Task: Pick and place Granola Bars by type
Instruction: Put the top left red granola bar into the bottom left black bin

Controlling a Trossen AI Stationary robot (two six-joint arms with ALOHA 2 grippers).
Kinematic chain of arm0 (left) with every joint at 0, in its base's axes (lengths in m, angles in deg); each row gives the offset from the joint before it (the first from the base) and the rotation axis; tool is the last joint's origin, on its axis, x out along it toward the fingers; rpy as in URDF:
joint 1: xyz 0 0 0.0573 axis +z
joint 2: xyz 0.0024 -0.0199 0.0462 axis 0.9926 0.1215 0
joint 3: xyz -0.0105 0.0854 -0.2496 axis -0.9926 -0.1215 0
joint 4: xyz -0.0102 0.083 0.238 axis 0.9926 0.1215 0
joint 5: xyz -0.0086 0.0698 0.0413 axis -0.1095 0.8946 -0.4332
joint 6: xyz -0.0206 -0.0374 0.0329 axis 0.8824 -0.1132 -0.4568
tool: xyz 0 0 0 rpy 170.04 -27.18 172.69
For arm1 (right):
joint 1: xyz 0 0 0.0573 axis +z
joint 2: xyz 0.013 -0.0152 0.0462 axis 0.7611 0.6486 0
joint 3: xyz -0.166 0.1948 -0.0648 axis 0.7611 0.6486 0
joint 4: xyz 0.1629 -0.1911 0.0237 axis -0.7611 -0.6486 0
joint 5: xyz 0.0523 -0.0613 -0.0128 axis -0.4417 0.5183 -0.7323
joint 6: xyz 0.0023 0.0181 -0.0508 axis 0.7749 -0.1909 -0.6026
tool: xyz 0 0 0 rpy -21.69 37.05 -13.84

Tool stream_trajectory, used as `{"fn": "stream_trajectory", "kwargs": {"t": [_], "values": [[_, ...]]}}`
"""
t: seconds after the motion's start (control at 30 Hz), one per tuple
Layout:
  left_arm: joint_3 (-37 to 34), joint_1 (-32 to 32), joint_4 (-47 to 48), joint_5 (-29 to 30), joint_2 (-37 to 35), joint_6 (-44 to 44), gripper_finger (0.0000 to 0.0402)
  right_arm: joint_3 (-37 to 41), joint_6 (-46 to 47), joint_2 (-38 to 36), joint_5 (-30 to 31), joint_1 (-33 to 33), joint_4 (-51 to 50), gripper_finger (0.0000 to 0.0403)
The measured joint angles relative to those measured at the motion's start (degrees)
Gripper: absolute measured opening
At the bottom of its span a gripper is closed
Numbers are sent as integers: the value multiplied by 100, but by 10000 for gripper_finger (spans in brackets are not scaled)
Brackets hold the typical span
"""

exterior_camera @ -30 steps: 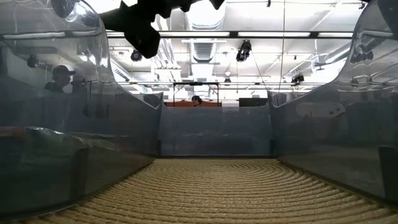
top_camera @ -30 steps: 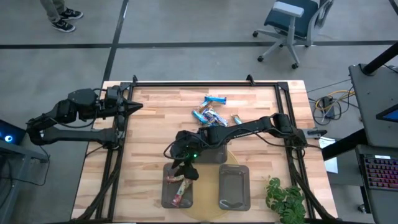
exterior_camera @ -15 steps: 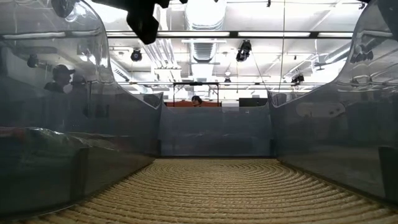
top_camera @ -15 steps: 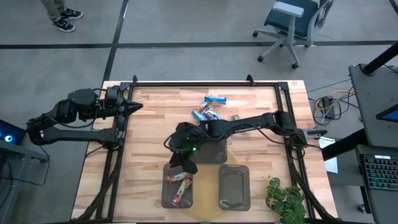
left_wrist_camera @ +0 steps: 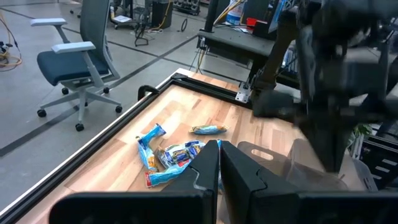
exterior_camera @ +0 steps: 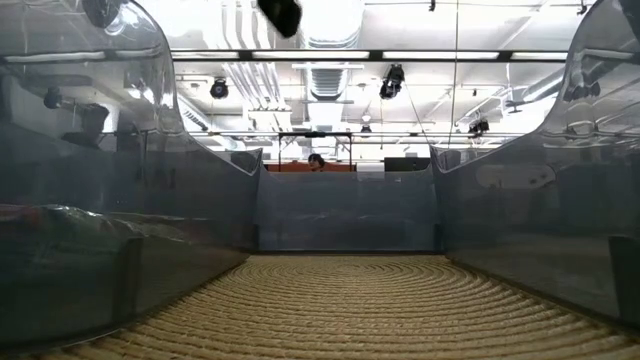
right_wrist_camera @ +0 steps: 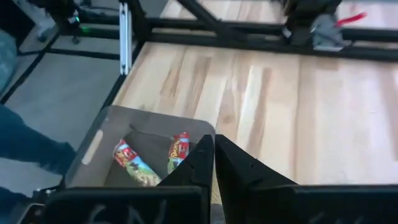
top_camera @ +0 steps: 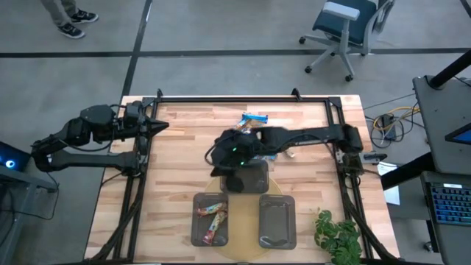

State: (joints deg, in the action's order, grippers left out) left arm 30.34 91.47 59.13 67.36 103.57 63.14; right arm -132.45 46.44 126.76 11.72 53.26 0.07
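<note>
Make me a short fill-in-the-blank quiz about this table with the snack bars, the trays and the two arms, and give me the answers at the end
1. The tray holding granola bars is the front one on the robot's ____ side.
2. The right gripper has its fingers ____, with nothing between them.
3. The left gripper waits near the table's ____ edge, away from the trays.
4. The loose pile of bars on the wood is mostly wrapped in ____.

Answers: left; shut; left; blue

Pale wooden table, glossy-wrapped granola bars, grey plastic trays.
</note>
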Motion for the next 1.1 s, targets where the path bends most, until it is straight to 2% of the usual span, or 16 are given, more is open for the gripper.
{"fn": "stream_trajectory", "kwargs": {"t": [0.37, 0.53, 0.6, 0.73, 0.9, 1.1], "values": [[0, 0, -46, -2, -12, -7, 0, 170, -387, -1338, 559, -279, -439, 8], [1, 0, -181, -2, -24, -52, 0, 625, -554, -1985, 579, -425, -252, 8], [3, 0, -223, -2, -26, -62, 0, 974, -558, -2303, 627, -484, -75, 8], [3, 0, -222, -2, -28, -64, 0, 1847, -356, -3023, 1133, -595, 441, 8], [3, 0, -272, -2, -33, -66, 0, 3086, 57, -3966, 1199, -711, 1124, 8], [3, -2, -540, -2, -33, -125, 0, 4346, 454, -4962, 1641, -727, 1740, 8]]}}
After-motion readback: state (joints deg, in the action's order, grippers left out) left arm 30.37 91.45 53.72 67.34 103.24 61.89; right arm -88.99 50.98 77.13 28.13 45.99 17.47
